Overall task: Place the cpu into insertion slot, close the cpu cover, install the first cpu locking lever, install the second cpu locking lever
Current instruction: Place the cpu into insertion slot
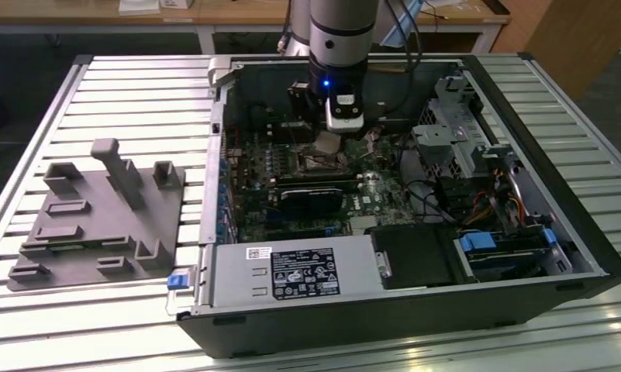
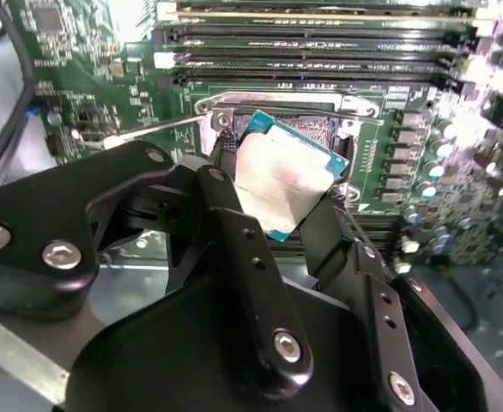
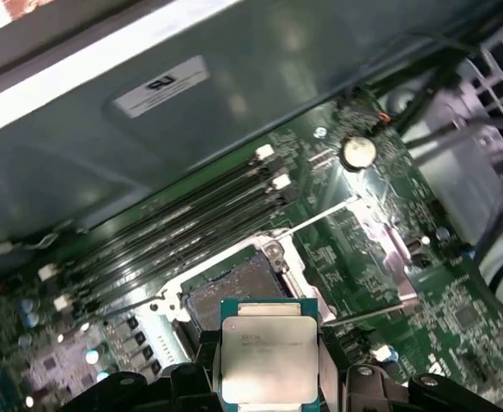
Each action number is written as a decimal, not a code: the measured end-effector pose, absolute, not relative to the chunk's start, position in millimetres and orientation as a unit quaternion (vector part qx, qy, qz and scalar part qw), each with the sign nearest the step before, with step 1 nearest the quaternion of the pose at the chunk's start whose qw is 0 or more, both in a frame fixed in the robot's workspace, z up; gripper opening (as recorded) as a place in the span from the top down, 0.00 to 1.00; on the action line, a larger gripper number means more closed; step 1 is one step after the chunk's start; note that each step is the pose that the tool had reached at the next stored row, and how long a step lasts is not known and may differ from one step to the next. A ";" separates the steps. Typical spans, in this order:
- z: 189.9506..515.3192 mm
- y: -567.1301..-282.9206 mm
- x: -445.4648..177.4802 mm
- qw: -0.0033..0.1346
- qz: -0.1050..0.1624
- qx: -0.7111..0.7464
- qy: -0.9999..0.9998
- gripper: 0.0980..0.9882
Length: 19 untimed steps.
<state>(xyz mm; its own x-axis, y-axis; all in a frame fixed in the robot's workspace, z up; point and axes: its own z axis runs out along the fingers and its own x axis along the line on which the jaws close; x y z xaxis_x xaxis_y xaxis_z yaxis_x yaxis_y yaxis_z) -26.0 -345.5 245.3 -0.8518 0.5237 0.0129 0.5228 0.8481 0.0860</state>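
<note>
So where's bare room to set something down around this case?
Bare slatted table around the grey fixture, and on the exterior view's right of the case. Inside is crowded: jaws hold the cpu at the insertion slot, hemmed by memory slots and cables.

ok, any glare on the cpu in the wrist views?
Second wrist view: cpu top washed pale by glare, board blown out near one edge. First wrist view: cpu evenly lit, no hotspot; bright band along the case rim. Exterior view: case inside dim, table bright.
</note>
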 end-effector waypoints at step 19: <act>241.9 -345.5 -25.9 0.013 0.042 0.433 0.900 0.51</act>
<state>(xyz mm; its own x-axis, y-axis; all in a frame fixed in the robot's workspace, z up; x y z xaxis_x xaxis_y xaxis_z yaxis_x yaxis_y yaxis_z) -25.9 -345.5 241.9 -0.6248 0.7806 0.0129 0.7785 0.6217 0.0861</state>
